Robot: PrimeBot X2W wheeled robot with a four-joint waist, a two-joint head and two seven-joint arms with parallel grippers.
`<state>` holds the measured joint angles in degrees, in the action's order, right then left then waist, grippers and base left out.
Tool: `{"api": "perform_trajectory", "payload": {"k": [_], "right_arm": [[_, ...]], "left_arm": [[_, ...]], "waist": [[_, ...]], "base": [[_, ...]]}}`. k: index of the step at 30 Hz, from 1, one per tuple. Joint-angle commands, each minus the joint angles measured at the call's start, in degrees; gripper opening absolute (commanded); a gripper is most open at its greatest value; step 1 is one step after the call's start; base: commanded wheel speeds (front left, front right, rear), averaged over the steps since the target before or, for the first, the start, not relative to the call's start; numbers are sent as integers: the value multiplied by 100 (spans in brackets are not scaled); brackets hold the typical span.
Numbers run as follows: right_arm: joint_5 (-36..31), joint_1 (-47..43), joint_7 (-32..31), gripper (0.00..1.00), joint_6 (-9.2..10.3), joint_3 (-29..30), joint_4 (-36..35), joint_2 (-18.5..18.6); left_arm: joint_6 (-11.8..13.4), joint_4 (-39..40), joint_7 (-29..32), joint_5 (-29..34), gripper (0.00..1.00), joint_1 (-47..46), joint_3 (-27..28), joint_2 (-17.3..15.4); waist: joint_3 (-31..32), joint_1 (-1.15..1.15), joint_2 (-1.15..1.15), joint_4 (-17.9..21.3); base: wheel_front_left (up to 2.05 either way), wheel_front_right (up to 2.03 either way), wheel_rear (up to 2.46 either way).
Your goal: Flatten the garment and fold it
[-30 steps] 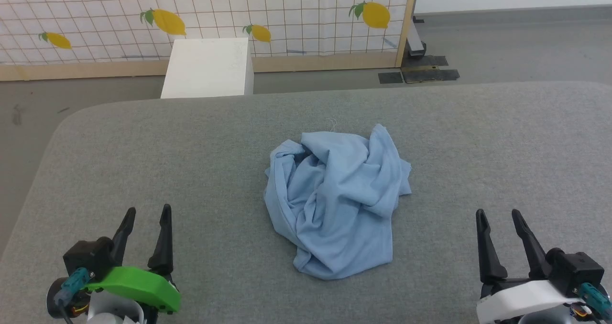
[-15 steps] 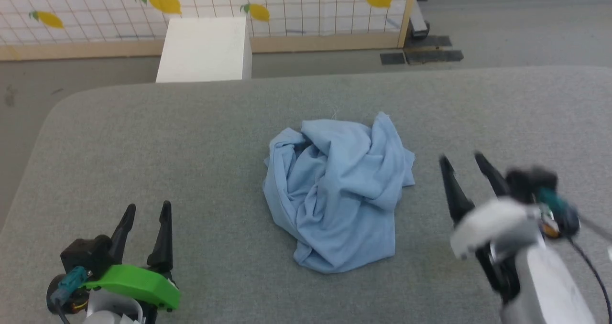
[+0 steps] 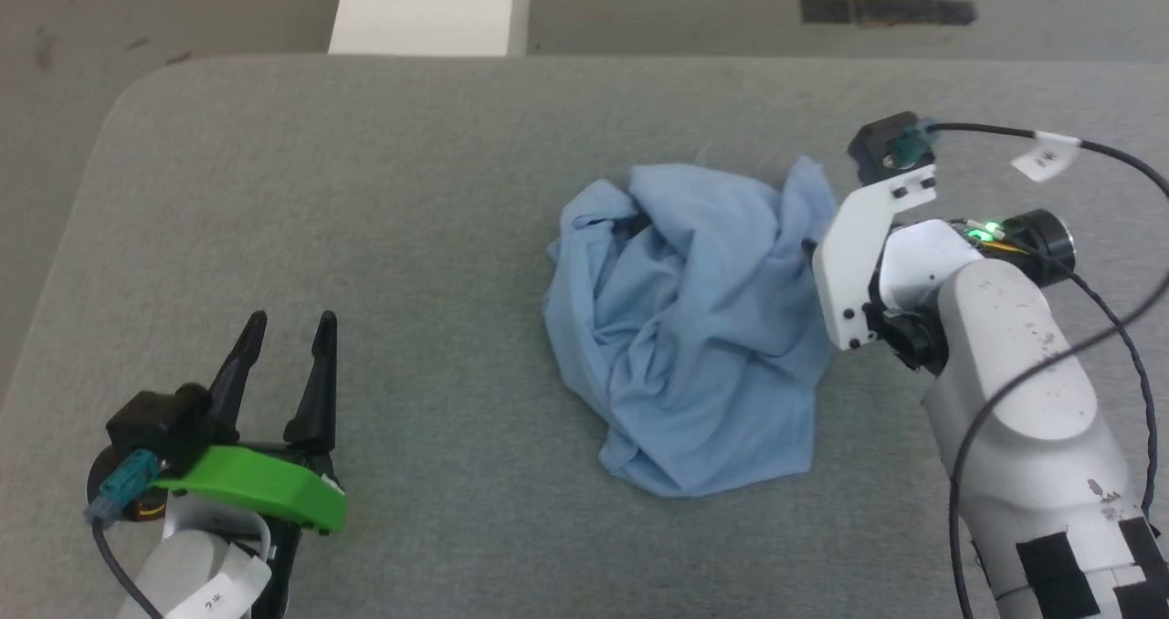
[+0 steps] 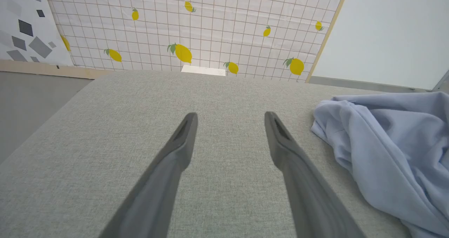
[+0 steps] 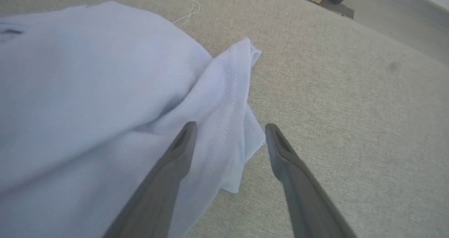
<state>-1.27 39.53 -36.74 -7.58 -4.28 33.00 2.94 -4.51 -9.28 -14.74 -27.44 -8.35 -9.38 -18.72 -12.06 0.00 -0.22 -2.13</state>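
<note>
My right claw (image 5: 230,127) and left claw (image 3: 290,319) are wide open and hold nothing.
The crumpled blue garment (image 3: 685,327) lies in the middle of the grey surface (image 3: 365,190), its edge under my right claw, my left claw well apart.

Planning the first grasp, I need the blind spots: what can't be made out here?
- Garment layout: buried in its own folds, head view.
- Right gripper contact with it: its own wrist blocks the head view.
- Garment's far side: cut by the left wrist view's right edge.

garment (image 3: 685,327) on table (image 3: 365,190), right gripper (image 5: 230,125) — at edge
</note>
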Motion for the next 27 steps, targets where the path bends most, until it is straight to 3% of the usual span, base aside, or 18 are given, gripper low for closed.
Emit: {"api": "perform_trajectory", "payload": {"k": [1, 6, 9, 10, 11, 12, 21, 27], "right_arm": [[-86, 82, -211, 100, 9, -51, 148, -6], [-41, 42, -840, 100, 9, -324, 522, -6], [54, -10, -910, 100, 9, -458, 571, -6], [82, -19, -889, 79, 9, -477, 567, -6], [128, -16, -783, 13, 9, -482, 520, -6], [155, -16, -717, 0, 9, -497, 498, -6], [549, -96, 286, 0, 9, 100, -308, 105], [668, -1213, 344, 0, 9, 826, -1460, 287]], "left_arm": [[-38, 9, -26, 45, 100, -105, 5, -4], [-113, -23, -26, 96, 100, -178, 18, 48], [-152, -75, -26, 110, 100, -211, 18, 96], [-162, -88, -26, 119, 100, -218, 16, 107], [-172, -109, -26, 123, 100, -221, 18, 125], [-180, -134, -26, 126, 100, -218, 14, 135], [-157, -300, -26, 203, 100, 17, 49, 276], [-74, -342, -23, 231, 100, 195, -10, 386]], "waist": [[-313, 0, 22, -310], [-416, 0, 22, -401], [-408, 0, 22, -396], [-388, 0, 22, -383], [-352, 0, 22, -363], [-316, 0, 22, -346], [373, 0, 22, 24], [761, 0, 22, 228]], "base": [[0, 0, 0], [0, 0, 0], [0, 0, 0], [0, 0, 0], [0, 0, 0], [0, 0, 0], [0, 0, 0], [0, 0, 0]]}}
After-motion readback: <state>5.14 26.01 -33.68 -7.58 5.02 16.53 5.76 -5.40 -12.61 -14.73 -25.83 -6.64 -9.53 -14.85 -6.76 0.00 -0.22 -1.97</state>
